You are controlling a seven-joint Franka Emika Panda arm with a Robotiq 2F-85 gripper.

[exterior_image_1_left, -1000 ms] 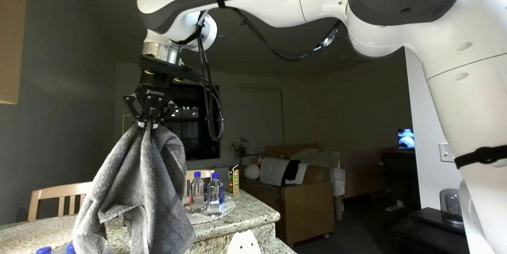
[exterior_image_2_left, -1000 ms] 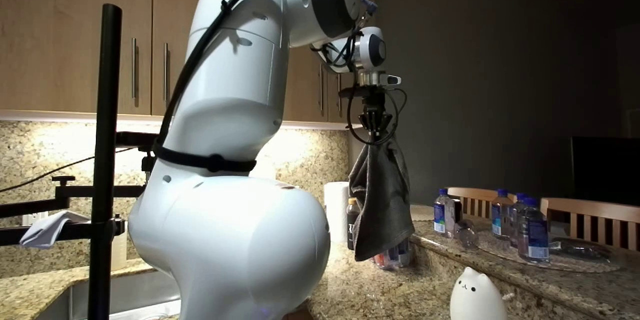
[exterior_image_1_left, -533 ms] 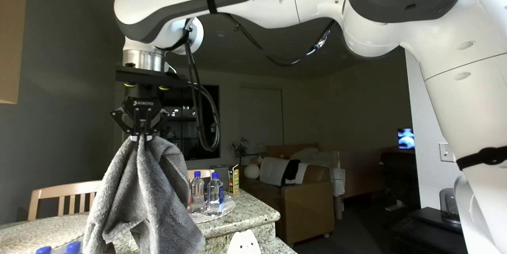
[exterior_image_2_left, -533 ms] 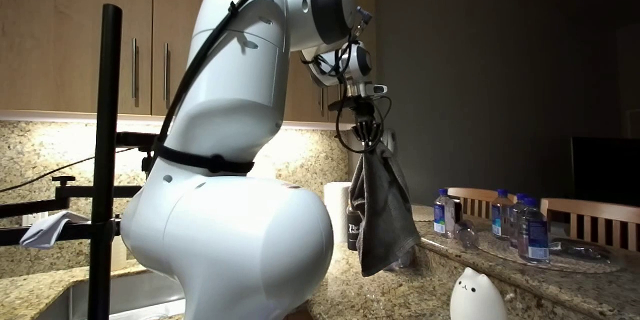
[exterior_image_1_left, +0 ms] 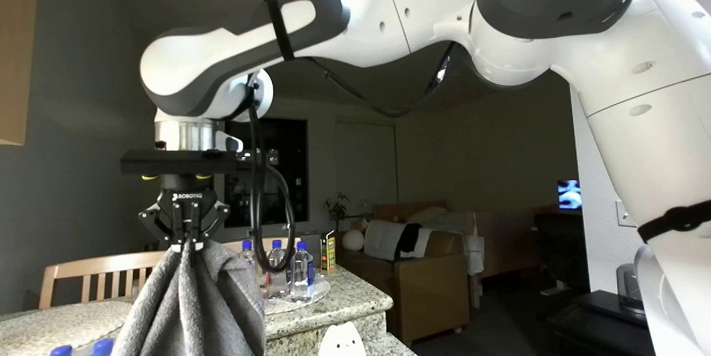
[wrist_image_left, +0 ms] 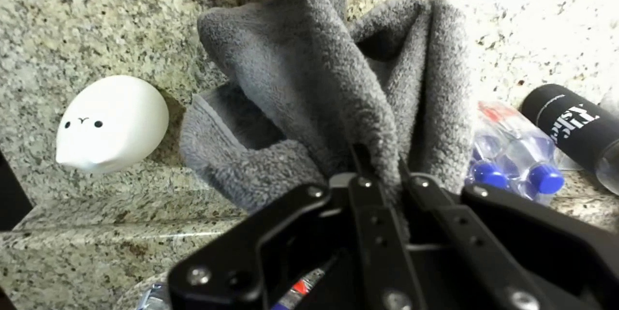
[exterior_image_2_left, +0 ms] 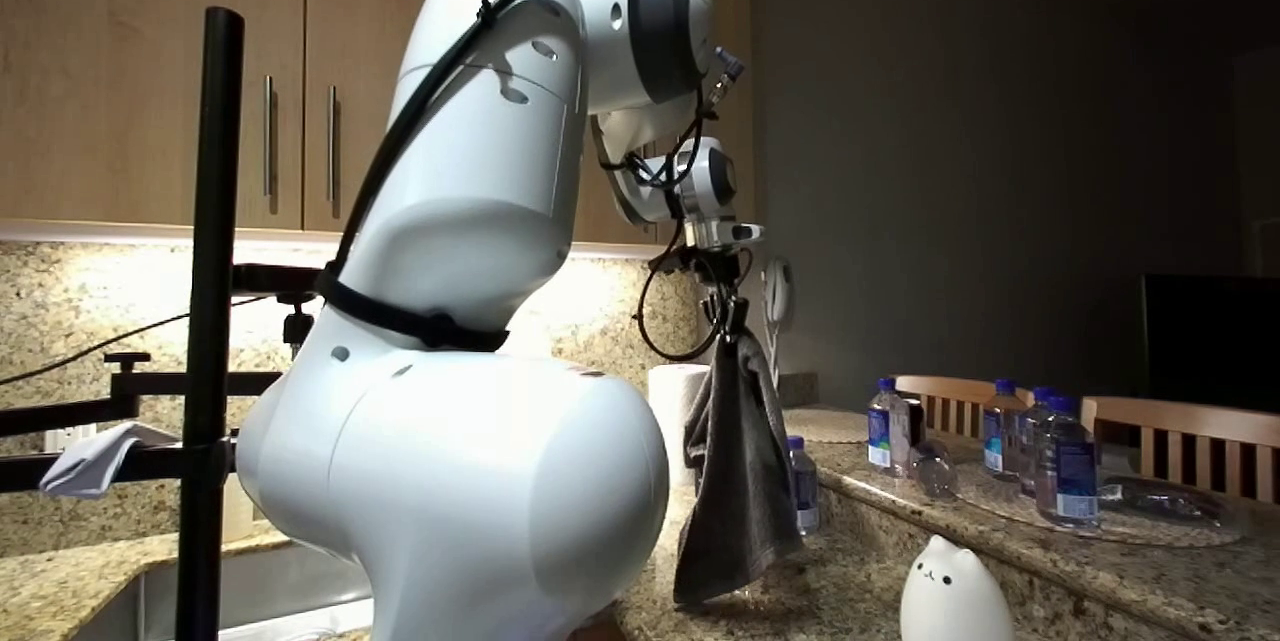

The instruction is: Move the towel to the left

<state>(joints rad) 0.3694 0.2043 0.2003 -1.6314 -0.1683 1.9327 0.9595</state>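
Note:
The grey towel (exterior_image_1_left: 191, 306) hangs in long folds from my gripper (exterior_image_1_left: 188, 246), which is shut on its bunched top. It also hangs from the gripper (exterior_image_2_left: 735, 316) in an exterior view, where the towel's (exterior_image_2_left: 740, 491) lower edge is low over the granite counter; I cannot tell whether it touches. In an exterior view its bottom is cut off by the frame. In the wrist view the towel (wrist_image_left: 290, 73) spreads out below the gripper (wrist_image_left: 382, 169), with a fold pinched between the fingers.
A white cat figure (wrist_image_left: 113, 124) stands on the counter (exterior_image_2_left: 700, 561). Blue-capped bottles (wrist_image_left: 524, 155) and a black bottle (wrist_image_left: 575, 121) are close beside the towel. More bottles (exterior_image_2_left: 1068, 471) stand on the raised ledge (exterior_image_2_left: 870, 491). A paper roll (exterior_image_2_left: 672, 421) stands behind the towel.
My gripper has moved down with the towel in it, and left in an exterior view. The towel's lower edge is closer to the counter. A bottle behind the towel now shows more.

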